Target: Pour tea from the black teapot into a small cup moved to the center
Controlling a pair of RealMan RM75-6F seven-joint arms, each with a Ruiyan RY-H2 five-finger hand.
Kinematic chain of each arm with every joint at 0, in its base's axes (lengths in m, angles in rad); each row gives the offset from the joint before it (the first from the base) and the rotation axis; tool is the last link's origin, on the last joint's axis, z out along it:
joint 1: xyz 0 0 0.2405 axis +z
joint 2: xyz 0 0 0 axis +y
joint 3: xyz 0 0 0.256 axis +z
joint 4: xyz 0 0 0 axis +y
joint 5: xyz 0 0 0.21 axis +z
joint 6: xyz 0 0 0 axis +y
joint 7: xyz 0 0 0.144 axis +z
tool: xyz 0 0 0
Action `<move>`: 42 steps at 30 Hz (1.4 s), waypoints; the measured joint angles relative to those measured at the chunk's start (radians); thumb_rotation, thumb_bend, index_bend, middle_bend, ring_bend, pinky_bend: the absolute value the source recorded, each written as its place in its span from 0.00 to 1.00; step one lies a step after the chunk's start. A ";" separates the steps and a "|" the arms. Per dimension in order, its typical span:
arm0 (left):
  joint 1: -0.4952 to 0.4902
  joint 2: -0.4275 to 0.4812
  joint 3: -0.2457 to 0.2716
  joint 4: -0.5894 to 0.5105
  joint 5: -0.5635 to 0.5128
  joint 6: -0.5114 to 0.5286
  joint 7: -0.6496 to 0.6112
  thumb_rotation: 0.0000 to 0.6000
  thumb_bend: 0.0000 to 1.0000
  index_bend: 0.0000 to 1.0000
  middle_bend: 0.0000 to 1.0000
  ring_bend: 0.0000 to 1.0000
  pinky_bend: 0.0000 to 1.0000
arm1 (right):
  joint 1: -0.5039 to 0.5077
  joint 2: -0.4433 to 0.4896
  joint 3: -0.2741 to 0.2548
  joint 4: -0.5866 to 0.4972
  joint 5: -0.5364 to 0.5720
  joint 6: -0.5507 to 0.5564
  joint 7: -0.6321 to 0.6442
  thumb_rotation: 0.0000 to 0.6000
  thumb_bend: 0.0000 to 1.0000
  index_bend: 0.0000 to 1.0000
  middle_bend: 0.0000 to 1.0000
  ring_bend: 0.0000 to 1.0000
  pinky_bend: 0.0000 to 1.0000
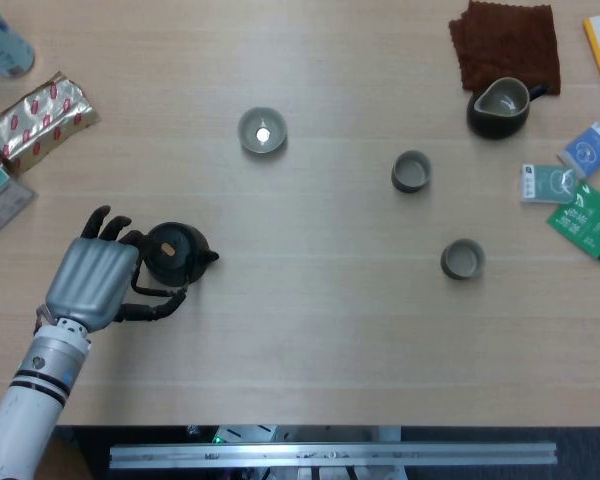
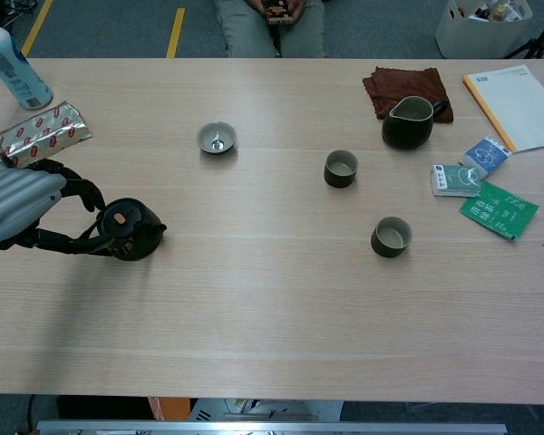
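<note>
The black teapot (image 1: 173, 250) (image 2: 127, 227) stands on the table at the left, spout pointing right. My left hand (image 1: 90, 275) (image 2: 14, 207) lies just left of it with its fingers spread. The dark thumb reaches along the pot's near side by the handle, and the other fingers sit at its far left side. Nothing shows the pot lifted or firmly gripped. A small pale cup (image 1: 262, 131) (image 2: 217, 138) sits at the back, left of centre. Two darker cups (image 1: 411, 171) (image 1: 462, 259) stand right of centre. My right hand shows in neither view.
A dark pitcher (image 1: 500, 107) stands just in front of a brown cloth (image 1: 505, 40) at the back right. Small packets (image 1: 580, 190) and a yellow pad lie at the right edge. A foil packet (image 1: 40, 110) and a bottle (image 2: 14, 63) sit at the back left.
</note>
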 measured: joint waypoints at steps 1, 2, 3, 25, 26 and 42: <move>0.003 -0.003 -0.001 0.000 0.001 -0.001 0.003 0.32 0.17 0.32 0.32 0.17 0.05 | 0.001 0.000 0.000 -0.001 0.000 -0.002 -0.002 1.00 0.12 0.34 0.32 0.20 0.23; 0.007 -0.007 -0.001 0.001 0.002 -0.002 0.006 0.32 0.17 0.32 0.32 0.18 0.05 | 0.002 0.001 0.000 -0.002 0.001 -0.003 -0.003 1.00 0.12 0.34 0.32 0.20 0.23; 0.010 -0.010 -0.002 0.002 0.002 -0.003 0.009 0.32 0.17 0.32 0.32 0.18 0.05 | 0.002 0.001 0.000 -0.002 0.001 -0.004 -0.004 1.00 0.12 0.34 0.32 0.20 0.23; 0.059 -0.054 -0.019 0.029 0.014 -0.024 0.020 0.32 0.17 0.32 0.39 0.31 0.00 | 0.008 0.006 -0.001 -0.003 0.007 -0.017 -0.003 1.00 0.12 0.34 0.32 0.20 0.23; 0.061 -0.057 -0.020 0.028 0.014 -0.025 0.023 0.32 0.17 0.32 0.39 0.31 0.00 | 0.008 0.006 -0.001 -0.001 0.007 -0.016 -0.001 1.00 0.12 0.34 0.32 0.20 0.23; 0.075 -0.095 -0.034 0.026 0.012 -0.029 0.069 0.32 0.17 0.34 0.39 0.31 0.00 | 0.005 -0.004 -0.004 0.037 0.012 -0.018 0.033 1.00 0.12 0.34 0.32 0.20 0.23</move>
